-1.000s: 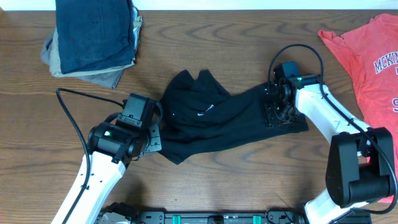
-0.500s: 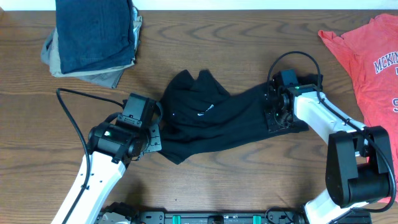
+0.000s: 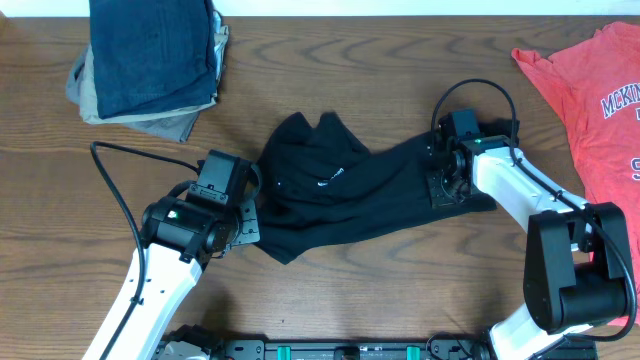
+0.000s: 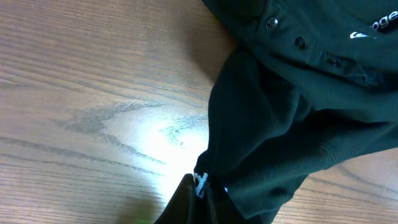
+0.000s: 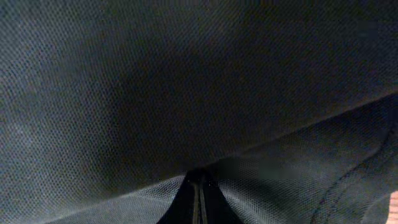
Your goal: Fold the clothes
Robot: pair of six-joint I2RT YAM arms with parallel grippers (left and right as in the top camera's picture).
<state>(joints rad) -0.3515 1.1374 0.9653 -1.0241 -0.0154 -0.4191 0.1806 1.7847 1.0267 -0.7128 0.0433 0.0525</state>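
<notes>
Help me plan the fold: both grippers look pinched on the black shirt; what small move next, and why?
Probably spread them slightly apart: the left gripper and right gripper are each shut on the black shirt, which lies bunched and creased between them.

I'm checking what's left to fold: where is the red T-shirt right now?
In the overhead view the red T-shirt lies at the table's right edge, partly out of frame, apart from the black shirt in the middle.
</notes>
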